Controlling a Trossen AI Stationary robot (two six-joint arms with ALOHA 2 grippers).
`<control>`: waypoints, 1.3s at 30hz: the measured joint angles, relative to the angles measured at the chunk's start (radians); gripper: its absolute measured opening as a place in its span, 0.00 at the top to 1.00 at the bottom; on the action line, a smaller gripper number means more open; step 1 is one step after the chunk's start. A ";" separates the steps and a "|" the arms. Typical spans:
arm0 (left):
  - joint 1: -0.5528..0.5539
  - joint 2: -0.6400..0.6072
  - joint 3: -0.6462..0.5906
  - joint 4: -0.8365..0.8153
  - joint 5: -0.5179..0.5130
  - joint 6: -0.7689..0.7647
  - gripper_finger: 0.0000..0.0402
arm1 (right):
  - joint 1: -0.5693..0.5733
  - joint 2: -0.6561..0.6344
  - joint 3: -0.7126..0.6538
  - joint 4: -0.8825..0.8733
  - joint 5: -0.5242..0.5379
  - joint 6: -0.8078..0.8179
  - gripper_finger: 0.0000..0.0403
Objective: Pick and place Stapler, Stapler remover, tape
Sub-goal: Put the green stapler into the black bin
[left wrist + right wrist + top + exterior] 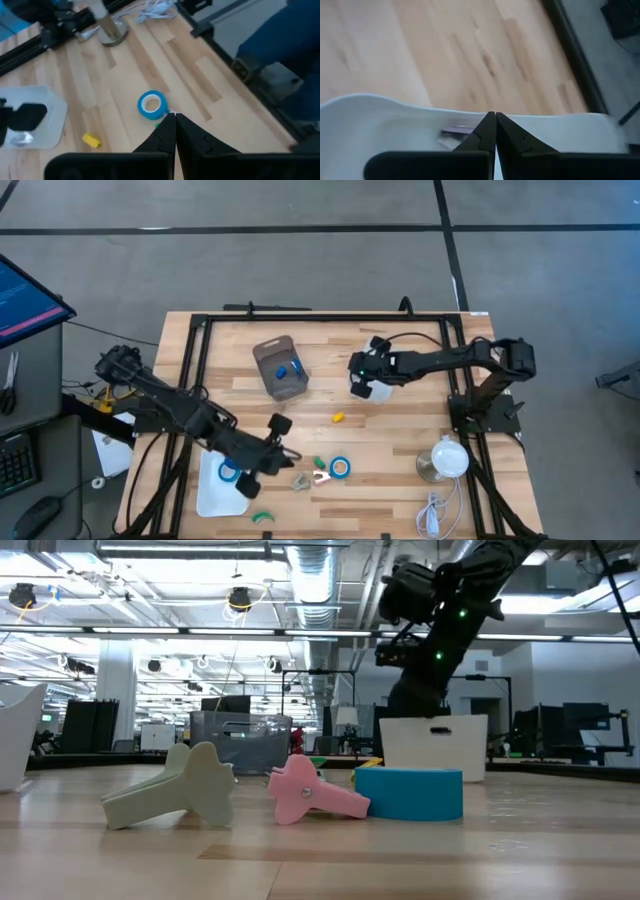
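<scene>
I'm reading this as partly done. The white tray (212, 498) at lower left of the high view is already holding one tape (229, 472). My left gripper (283, 451) is hanging at lower centre, jaws shut on nothing — another tape (340, 468) is lying loose just beside it. My right gripper (358, 372) is moving over the white bin (382, 392), jaws pressed together, empty.

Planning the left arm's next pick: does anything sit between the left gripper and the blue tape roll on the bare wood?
Yes, a small green piece. The shut left gripper hangs just short of the tape roll, with the green piece between them; the yellow piece lies off to one side.
</scene>
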 joint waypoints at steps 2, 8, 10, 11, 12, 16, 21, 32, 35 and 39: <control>-0.024 0.016 0.042 -0.041 -0.013 -0.008 1.00 | 0.014 0.006 0.000 0.003 -0.003 -0.001 1.00; -0.082 0.061 0.078 -0.114 -0.026 -0.132 1.00 | 0.061 -0.027 -0.004 0.006 -0.087 -0.012 1.00; -0.100 0.085 0.073 -0.126 -0.015 -0.179 1.00 | 0.079 -0.050 -0.005 -0.003 -0.090 -0.013 1.00; -0.110 0.100 0.072 -0.139 -0.012 -0.202 1.00 | 0.087 -0.057 -0.005 -0.001 -0.091 -0.013 1.00; -0.120 0.113 0.070 -0.156 -0.008 -0.219 1.00 | 0.094 -0.065 -0.005 -0.002 -0.092 -0.013 1.00; -0.137 0.137 0.069 -0.169 0.001 -0.257 1.00 | 0.112 -0.102 -0.005 0.004 -0.091 -0.013 1.00; -0.137 0.136 0.069 -0.167 0.001 -0.309 1.00 | 0.145 -0.135 -0.005 0.012 -0.091 -0.019 1.00; -0.141 0.136 0.069 -0.167 0.001 -0.346 1.00 | 0.303 -0.300 -0.005 0.007 -0.097 -0.113 1.00; -0.143 0.136 0.069 -0.167 0.001 -0.355 1.00 | 0.339 -0.375 -0.005 -0.014 -0.157 -0.138 1.00; -0.152 0.136 0.069 -0.167 0.001 -0.355 1.00 | 0.369 -0.472 -0.005 -0.018 -0.257 -0.148 1.00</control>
